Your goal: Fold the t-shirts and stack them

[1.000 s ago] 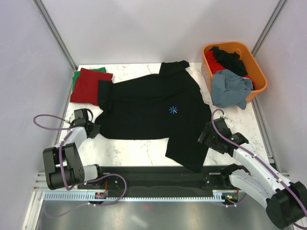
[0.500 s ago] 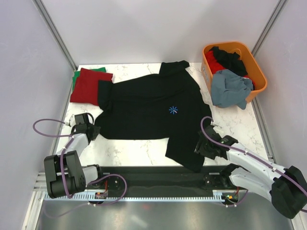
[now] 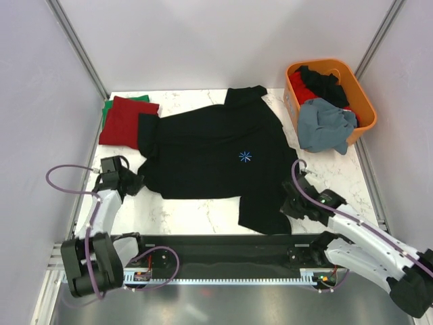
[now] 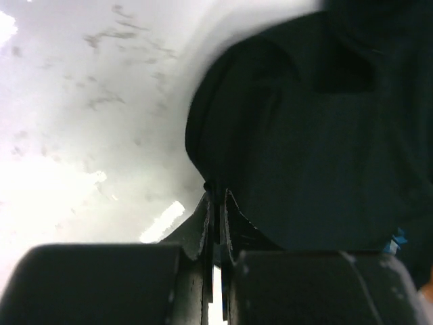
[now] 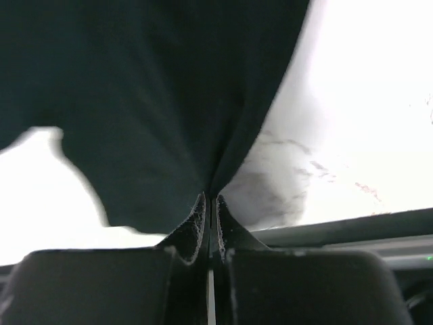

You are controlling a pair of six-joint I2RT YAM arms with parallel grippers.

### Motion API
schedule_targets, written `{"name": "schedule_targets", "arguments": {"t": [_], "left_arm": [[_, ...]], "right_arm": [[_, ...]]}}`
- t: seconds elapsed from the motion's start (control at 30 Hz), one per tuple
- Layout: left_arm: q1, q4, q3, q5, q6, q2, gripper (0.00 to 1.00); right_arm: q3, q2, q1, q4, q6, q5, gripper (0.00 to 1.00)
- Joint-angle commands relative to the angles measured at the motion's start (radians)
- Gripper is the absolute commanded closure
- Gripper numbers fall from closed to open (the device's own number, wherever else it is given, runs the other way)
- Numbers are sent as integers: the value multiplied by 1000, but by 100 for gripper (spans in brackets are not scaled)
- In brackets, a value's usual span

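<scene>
The marble table (image 3: 196,210) fills the middle of the overhead view. A black t-shirt (image 3: 210,156) is spread flat across most of it. One sleeve reaches the far edge at upper centre, and a flap lies close to the near edge at lower right.

Bare marble shows along the lower centre, between the two grippers, and in a strip at the right under the basket (image 3: 291,98) (orange, upper right corner). A grey-blue shirt (image 3: 325,125) spills over the basket's front rim onto the table.

At upper left a folded red shirt (image 3: 125,122) lies on a green shirt (image 3: 107,112), touching the black one's corner.

The left gripper (image 3: 132,183) is pinched tight on the black t-shirt's lower-left edge. The right gripper (image 3: 287,203) is clamped on the cloth's lower-right edge. A small blue mark (image 3: 245,156) sits mid-shirt.
</scene>
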Motion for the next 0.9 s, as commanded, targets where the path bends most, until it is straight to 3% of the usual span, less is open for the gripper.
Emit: {"name": "schedule_targets", "arguments": {"t": [0.0,0.23,0.43,0.7,0.87], "left_arm": [[1,-186,117,105,38,-144,98],[4,-496,278,62,138,-378,98],[4,-628,404,-35,144,-528,98],[-10,-761,525,-140,178,-539,98],[-64,-806,602,-243,201,-536,98]], "right_arm": [[173,-72,4,-142,7,69,100],[370,-152,4,-303,-1,63,100],[503,-244,3,-437,20,93,100],[652,-282,3,-547,33,80,100],[594,-302,4,-508,8,-12,100]]}}
